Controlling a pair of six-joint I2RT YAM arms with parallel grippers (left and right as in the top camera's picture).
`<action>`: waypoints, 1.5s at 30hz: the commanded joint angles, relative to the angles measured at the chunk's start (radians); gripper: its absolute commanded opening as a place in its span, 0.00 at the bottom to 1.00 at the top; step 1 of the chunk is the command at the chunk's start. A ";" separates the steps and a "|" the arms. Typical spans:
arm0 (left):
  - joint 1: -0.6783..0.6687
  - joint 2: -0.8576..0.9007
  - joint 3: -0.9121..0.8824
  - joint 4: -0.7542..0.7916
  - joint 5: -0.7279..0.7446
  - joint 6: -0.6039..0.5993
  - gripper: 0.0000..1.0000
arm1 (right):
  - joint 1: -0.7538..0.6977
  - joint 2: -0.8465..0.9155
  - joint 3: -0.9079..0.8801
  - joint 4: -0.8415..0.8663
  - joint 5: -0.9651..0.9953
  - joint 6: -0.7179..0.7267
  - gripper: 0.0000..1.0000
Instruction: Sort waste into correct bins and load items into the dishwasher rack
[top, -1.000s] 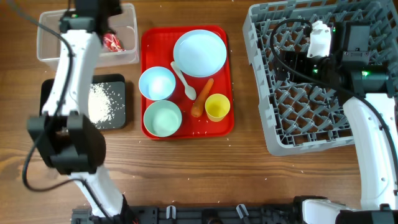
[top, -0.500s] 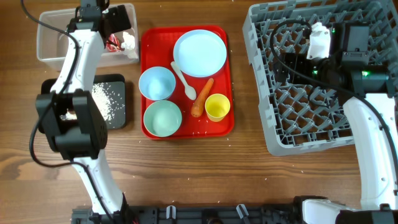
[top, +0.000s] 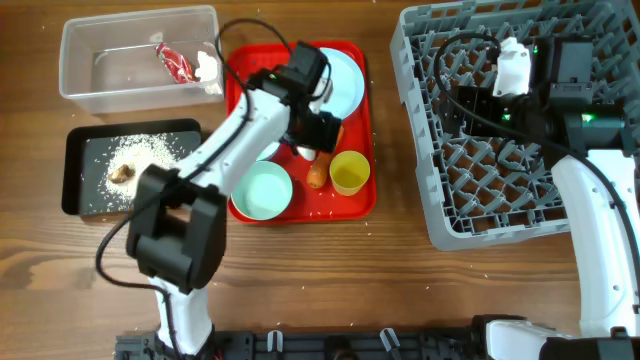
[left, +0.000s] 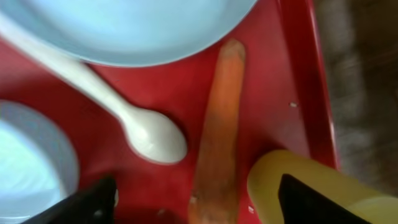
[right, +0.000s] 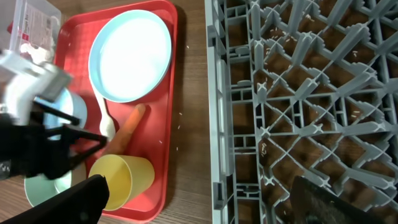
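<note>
The big square grey plastic rack (top: 470, 190) sits on the right. The right claw (right: 199, 196) hangs over it, wide open, empty. Over the flat red tray (top: 362, 130), the left claw (left: 194, 190) is wide open, empty, above the orange carrot (left: 219, 124) beside the small yellow cup (left: 298, 165).

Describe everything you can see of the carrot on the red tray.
The carrot is orange, long, slim and whole. It lies flat on the red tray, with one end near the rim of the pale blue plate, between the white spoon and the yellow cup. The left tool hangs open over its other end, not gripping it. I cannot tell whether the cup touches it.
</note>
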 joint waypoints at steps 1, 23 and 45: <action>-0.028 0.053 -0.015 0.045 0.010 0.060 0.87 | 0.001 0.007 0.026 -0.008 0.016 -0.013 0.96; -0.027 0.100 0.104 -0.130 0.034 0.051 0.05 | 0.001 0.007 0.025 -0.002 0.016 -0.013 0.96; 0.703 -0.158 -0.259 -0.044 -0.201 -0.196 0.10 | 0.001 0.007 0.025 0.000 0.016 -0.010 0.96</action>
